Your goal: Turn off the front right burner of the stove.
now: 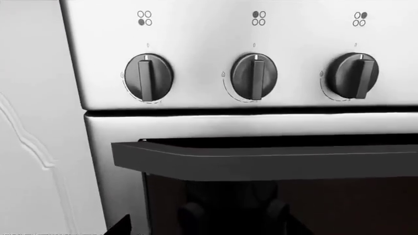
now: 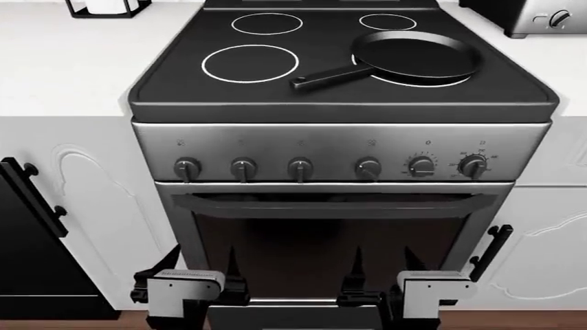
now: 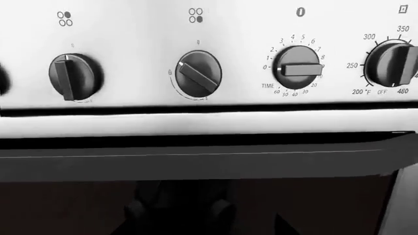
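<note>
The front right burner [image 2: 417, 65] lies under the frying pan [image 2: 413, 56] on the stove [image 2: 339, 110], between the two counter edges. Its knob [image 3: 198, 74], fourth from the left, sits tilted off vertical. Left gripper [image 2: 188, 292] and right gripper [image 2: 417, 292] hang low before the oven door, fingers spread, grasping nothing. Hazard: adjacent knobs look identical; a misaligned approach would turn the wrong one

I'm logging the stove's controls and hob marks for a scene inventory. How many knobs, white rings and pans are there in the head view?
Knobs: 6
White rings: 4, one mostly under the pan
Pan: 1
Total: 11
</note>
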Controlling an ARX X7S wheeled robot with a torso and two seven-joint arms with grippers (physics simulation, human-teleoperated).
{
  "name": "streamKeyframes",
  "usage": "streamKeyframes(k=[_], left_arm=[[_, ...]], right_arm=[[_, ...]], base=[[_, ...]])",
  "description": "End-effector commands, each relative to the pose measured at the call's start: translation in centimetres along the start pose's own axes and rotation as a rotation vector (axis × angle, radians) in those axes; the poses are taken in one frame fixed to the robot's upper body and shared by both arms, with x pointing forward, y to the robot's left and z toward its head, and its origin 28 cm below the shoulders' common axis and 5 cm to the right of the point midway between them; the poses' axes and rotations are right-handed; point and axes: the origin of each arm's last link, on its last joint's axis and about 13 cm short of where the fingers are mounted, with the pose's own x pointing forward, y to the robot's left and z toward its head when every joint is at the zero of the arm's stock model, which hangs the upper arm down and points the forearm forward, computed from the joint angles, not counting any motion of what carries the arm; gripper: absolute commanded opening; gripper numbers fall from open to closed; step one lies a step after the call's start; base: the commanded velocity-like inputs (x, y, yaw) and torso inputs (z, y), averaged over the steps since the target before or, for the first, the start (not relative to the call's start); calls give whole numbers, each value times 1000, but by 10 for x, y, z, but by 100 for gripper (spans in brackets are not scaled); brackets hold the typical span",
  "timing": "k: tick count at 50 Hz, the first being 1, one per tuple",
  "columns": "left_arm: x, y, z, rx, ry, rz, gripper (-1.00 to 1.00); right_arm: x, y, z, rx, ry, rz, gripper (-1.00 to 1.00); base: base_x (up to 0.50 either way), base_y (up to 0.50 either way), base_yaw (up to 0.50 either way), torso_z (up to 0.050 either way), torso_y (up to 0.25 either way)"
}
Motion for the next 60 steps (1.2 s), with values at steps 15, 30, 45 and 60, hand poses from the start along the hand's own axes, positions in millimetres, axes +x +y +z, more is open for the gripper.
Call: streamKeyframes(k=[15,30,45,60], left_arm=[[7,3,-6,-36,48,40,100],[8,4,-9,-48,71,53,100],[8,3,-8,-61,81,47,100],[8,3,-11,-73,99,48,100]], right_arm=[[11,-10,73,-276,-250,-25,100],[26,-24,116,-529,-235,77,100],[48,-32,134,-688,-242,133,100],[60,-29,138,-763,-212,224,100]], base=[[0,0,0,0,0],[0,0,0,0,0],[0,0,0,0,0],[0,0,0,0,0]])
